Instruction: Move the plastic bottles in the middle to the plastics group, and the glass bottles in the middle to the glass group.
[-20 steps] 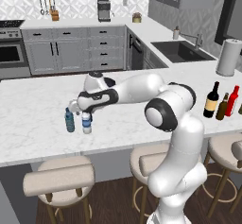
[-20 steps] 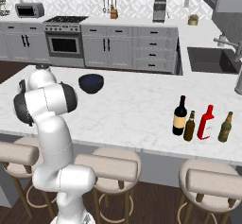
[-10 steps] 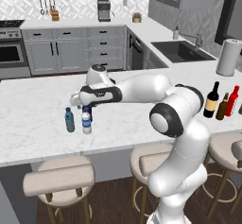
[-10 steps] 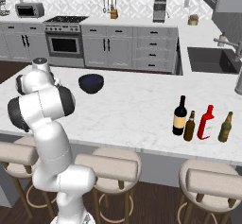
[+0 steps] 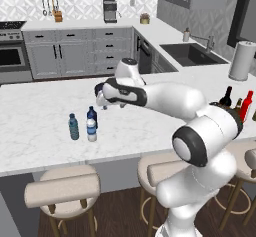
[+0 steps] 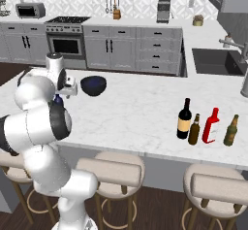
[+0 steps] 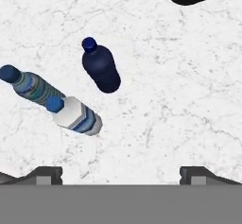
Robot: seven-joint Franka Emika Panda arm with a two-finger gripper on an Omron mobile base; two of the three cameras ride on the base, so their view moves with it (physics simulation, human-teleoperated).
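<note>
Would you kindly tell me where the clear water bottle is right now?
The clear water bottle stands on the island counter, left in the left base view, just in front of the navy bottle and beside the teal bottle.

A rendered home kitchen: grey cabinets (image 5: 75, 56) and a stove (image 6: 68, 42) along the upper left, sink (image 5: 187, 53) upper right, marble island (image 6: 140, 112), stools (image 6: 109, 168) below, probably a coffee maker (image 5: 110, 10) at top.

Near my counter's (image 6: 131, 107) front right edge stand a wine bottle (image 6: 183, 119), brown bottle (image 6: 194, 129), red bottle (image 6: 211, 126) and green bottle (image 6: 231, 131).
</note>
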